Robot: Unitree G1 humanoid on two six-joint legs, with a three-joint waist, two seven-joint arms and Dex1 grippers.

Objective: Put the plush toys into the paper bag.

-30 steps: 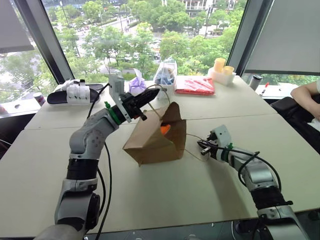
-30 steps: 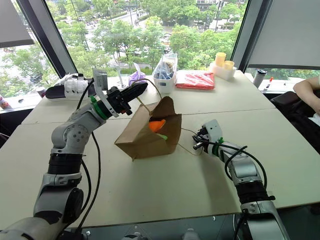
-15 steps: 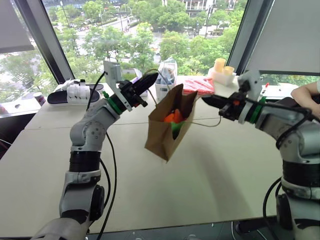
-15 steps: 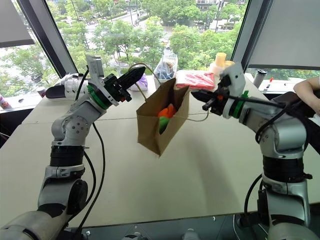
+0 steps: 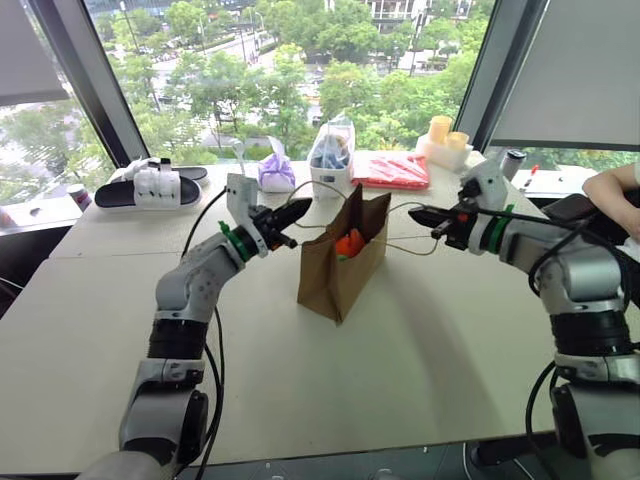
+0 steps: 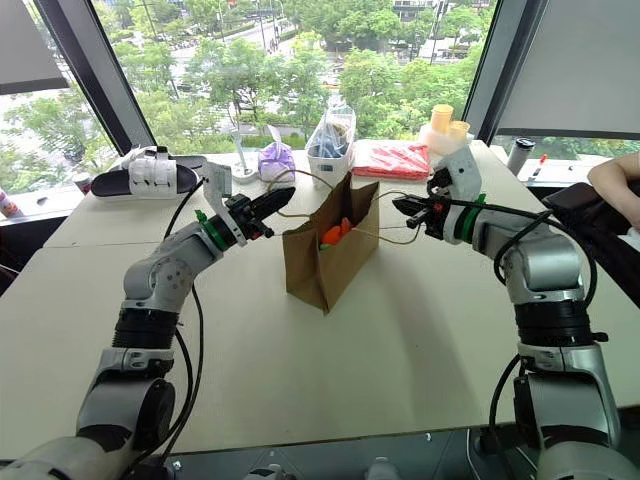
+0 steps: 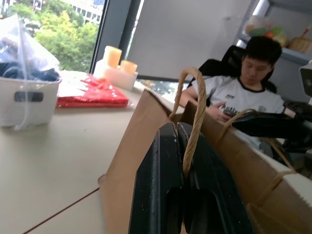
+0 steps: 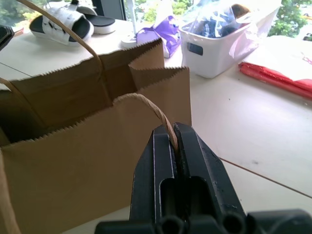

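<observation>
Standing upright on the pale desk [image 5: 420,340], the plain brown kraft paper bag [image 5: 340,270] holds the round orange plush toy [image 5: 349,243], with a sliver of the bright green plush toy [image 5: 340,256] below it at the mouth. In the eye views, the left tool [image 5: 302,209] and the right tool [image 5: 416,214] flank the bag, each at a twisted-cord loop handle. In the left wrist view, the left tool [image 7: 181,146] has its black fingers nearly together, pinching one cord handle [image 7: 194,122] between them. In the right wrist view, the right tool [image 8: 174,134] is closed tight on the other cord handle [image 8: 155,110], out beside the bag.
</observation>
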